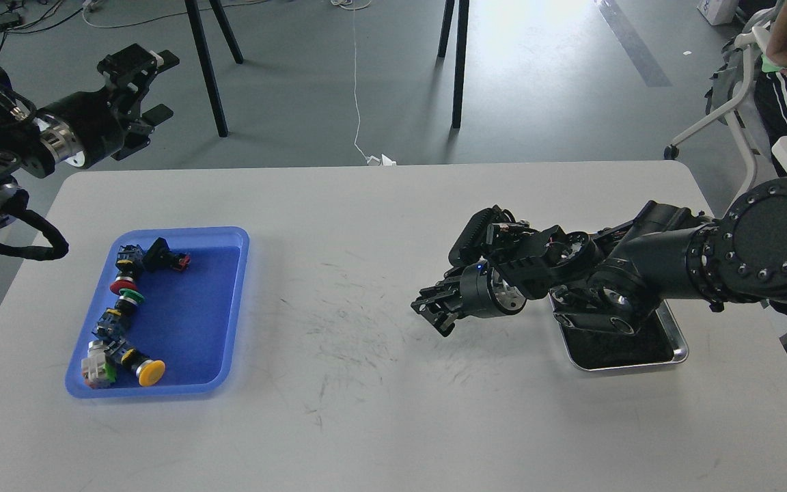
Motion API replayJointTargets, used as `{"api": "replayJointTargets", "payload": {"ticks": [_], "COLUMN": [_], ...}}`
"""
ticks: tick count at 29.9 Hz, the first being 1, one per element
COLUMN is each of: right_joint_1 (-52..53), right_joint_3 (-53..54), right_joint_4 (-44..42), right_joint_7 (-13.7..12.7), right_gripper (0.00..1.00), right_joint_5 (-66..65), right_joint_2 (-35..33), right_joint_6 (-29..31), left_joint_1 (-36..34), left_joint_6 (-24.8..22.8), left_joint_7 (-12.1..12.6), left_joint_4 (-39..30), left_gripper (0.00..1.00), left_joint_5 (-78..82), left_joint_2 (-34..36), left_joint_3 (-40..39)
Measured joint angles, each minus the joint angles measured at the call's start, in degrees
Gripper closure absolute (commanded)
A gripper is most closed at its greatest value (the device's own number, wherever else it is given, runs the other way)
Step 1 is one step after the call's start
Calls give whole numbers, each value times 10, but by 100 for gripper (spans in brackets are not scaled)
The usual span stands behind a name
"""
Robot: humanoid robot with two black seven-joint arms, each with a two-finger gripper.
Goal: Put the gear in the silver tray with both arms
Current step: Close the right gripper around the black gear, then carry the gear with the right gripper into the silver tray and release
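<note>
The silver tray point(675, 353), with a shiny rim and dark inside, sits at the right of the white table, mostly covered by my right arm. My right gripper point(433, 313) hangs low over the table left of the tray; it is dark and its fingers cannot be told apart, and nothing shows in it. The gear, several push-button parts point(126, 301) with red, green and yellow caps, lies in a blue tray point(229, 314) at the left. My left gripper point(158, 85) is open and empty, raised beyond the table's far left corner.
The white table point(366, 424) carries scuff marks in the middle. Black stand legs point(205, 68) and a white cable point(356, 82) are on the floor behind. A person and a chair point(742, 102) are at the far right.
</note>
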Motion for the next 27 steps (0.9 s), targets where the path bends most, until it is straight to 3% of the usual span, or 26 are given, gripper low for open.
{"api": "replayJointTargets", "payload": {"ticks": [4,17,27], "right_joint_1": [46,95,87], "right_joint_3": [-4,-11,-53], "right_joint_4": [42,144,153], "right_joint_7": [10,30,35], "right_gripper": [90,90,89], "right_joint_5": [-7,-134,-205], "right_joint_2": [-6,-215,-312], "right_joint_6": [6,14,15], "left_joint_1": [1,25,29], "left_joint_6": [1,-23,-22], "left_joint_7": [0,0,0], "left_joint_4": [0,-3,-1], "left_gripper": [2,2,2], "left_joint_5": [1,-5,-5], "left_joint_2": [-4,-21,-27], "left_joint_3": [0,-43,-47]}}
